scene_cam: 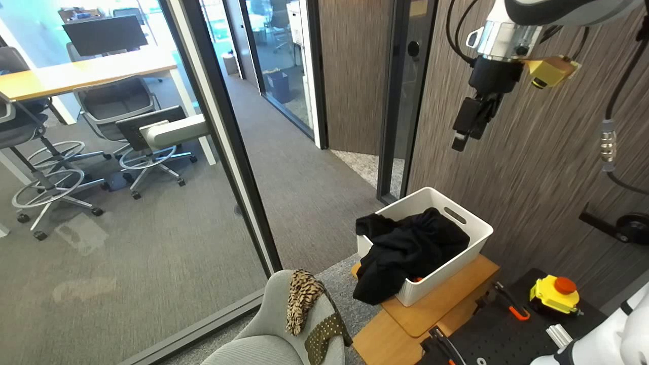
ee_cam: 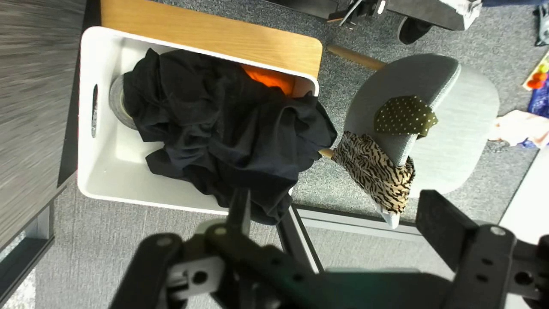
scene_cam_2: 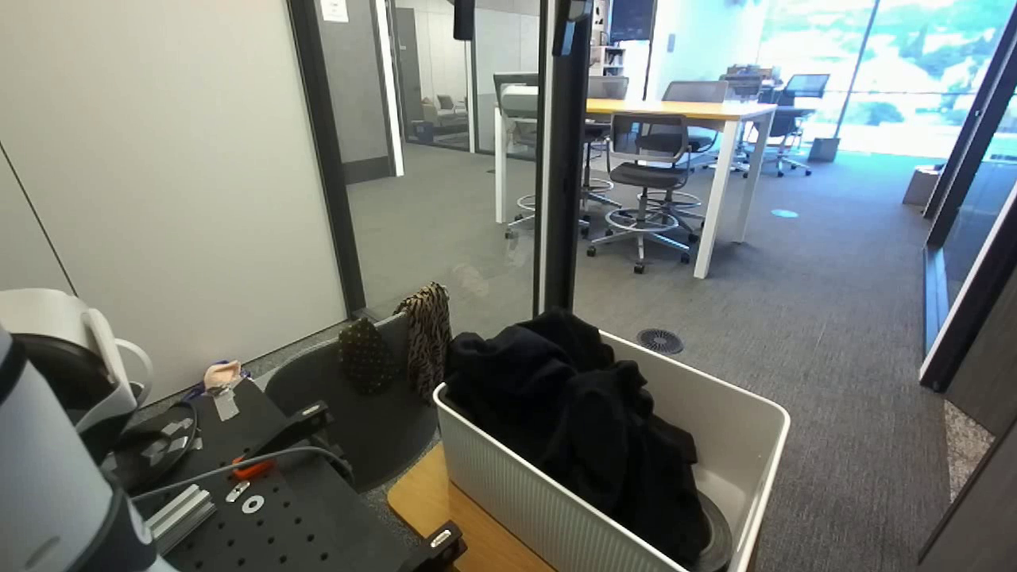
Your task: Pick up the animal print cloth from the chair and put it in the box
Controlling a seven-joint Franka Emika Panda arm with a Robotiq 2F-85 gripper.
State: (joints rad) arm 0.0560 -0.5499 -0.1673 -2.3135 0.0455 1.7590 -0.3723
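The animal print cloth, tan with black stripes, hangs over the backrest of the grey chair (scene_cam: 268, 310). The cloth shows in both exterior views (scene_cam: 302, 302) (scene_cam_2: 427, 342) and in the wrist view (ee_cam: 377, 174). The white box (scene_cam: 442, 278) stands beside the chair and holds a heap of black cloth (ee_cam: 231, 120) that hangs over its rim on the chair side. My gripper (scene_cam: 467, 138) is high above the box, apart from everything. In the wrist view my gripper (ee_cam: 341, 212) is open, with nothing between its fingers.
An olive dotted cloth (ee_cam: 403, 115) lies over the same backrest. The box rests on a wooden stand (scene_cam: 456, 299). A glass wall post (scene_cam_2: 560, 199) rises behind the box and chair. A yellow stop button (scene_cam: 555, 295) sits on the black robot table. A wood-grain wall (scene_cam: 532, 167) is behind my arm.
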